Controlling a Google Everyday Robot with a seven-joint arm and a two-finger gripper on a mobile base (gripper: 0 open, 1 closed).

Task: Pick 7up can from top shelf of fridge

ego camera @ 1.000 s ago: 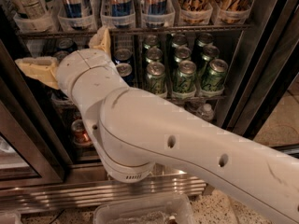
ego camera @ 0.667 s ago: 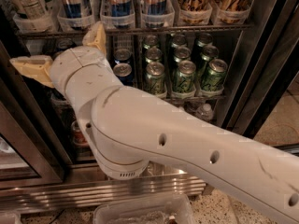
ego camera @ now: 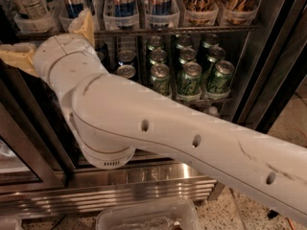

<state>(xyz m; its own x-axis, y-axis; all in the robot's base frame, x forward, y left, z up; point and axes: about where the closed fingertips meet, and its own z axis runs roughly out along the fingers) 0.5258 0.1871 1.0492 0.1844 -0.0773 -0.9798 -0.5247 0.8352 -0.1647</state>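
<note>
The tan two-finger gripper (ego camera: pixel 50 41) is hovering, jaws apart and empty, near the pale silver-white 7up can (ego camera: pixel 28 1), which is sitting ungrasped on the grey wire top shelf (ego camera: pixel 201 29).

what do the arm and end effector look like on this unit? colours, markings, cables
Arm: thick, rounded off-white shell segments, a row of small dark holes along it, dark scuff streaks, a vented round joint cap underneath. No outside cables show. End effector, upper left by the top shelf of the fridge: two flat tan-yellow fingers, spread open, on a white wrist.
</note>
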